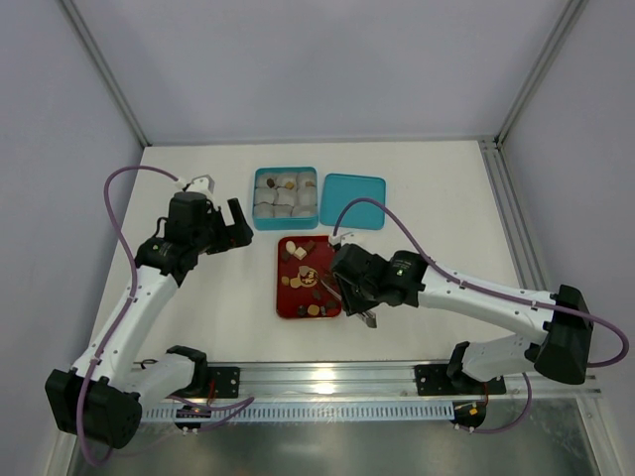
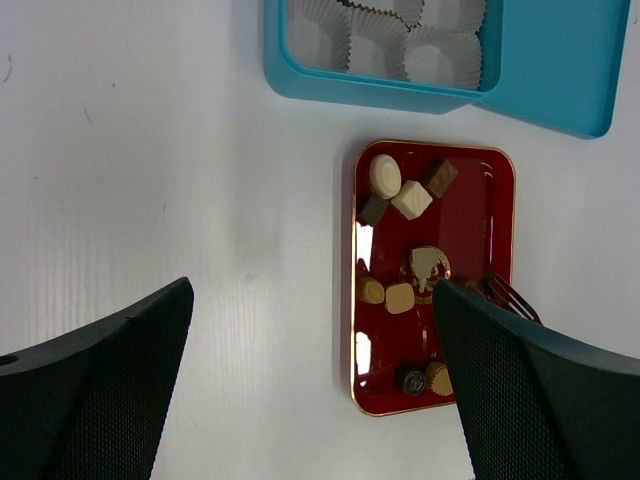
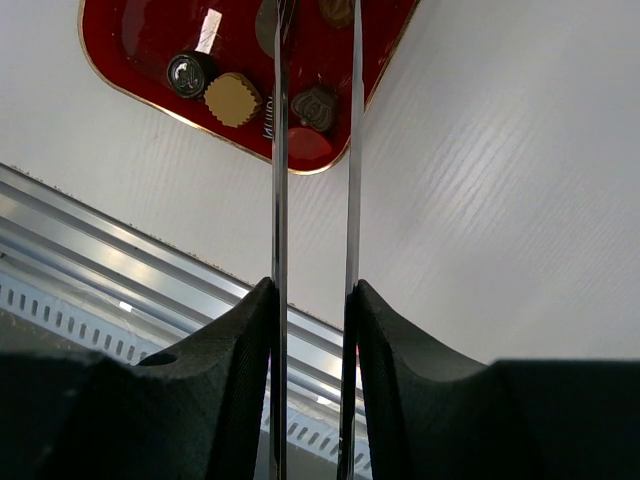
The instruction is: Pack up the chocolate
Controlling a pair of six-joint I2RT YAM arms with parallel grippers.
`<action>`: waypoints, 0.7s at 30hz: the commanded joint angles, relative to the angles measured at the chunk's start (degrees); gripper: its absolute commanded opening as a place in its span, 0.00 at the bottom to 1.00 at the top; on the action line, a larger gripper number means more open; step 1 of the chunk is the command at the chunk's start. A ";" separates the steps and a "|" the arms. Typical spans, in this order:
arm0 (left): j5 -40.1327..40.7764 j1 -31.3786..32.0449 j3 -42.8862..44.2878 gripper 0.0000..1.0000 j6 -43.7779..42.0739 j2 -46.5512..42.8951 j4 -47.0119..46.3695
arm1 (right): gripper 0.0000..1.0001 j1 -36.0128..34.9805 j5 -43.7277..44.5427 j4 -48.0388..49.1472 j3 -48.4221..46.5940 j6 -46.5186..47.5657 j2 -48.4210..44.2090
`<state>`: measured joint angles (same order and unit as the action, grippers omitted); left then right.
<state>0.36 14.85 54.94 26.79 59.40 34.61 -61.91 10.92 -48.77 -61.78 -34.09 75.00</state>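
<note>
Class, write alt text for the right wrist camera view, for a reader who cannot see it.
The right gripper clamps a pair of thin metal tongs, whose two blades run up over the corner of a red tray. A few chocolates lie in that corner; the tray sits on a white table.

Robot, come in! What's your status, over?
Left pincer open, empty. Right pincer shut on tongs, tips over red tray. Chocolates loose in tray. Nothing blocking.

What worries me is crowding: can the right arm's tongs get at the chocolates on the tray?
Probably yes: the right claw grips the tongs, their blades over the tray beside chocolates; the open left claw hangs aside.
</note>
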 commanded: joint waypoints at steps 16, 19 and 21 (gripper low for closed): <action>-0.18 -0.44 -0.27 1.00 -0.24 -0.16 -0.51 | 0.39 -1.63 5.34 -2.29 -3.26 -1.95 -1.00; -0.18 -0.35 -0.18 1.00 -0.24 -0.24 -0.60 | 0.39 -1.55 5.61 -2.82 -3.79 -1.95 -0.91; -0.18 -0.44 -0.18 1.00 -0.16 -0.16 -0.51 | 0.39 -1.55 5.87 -3.08 -3.96 -2.04 -1.00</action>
<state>0.36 14.85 54.94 26.79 59.40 34.61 -63.07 14.76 -51.18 -63.00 -35.14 75.53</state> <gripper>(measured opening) 0.996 0.395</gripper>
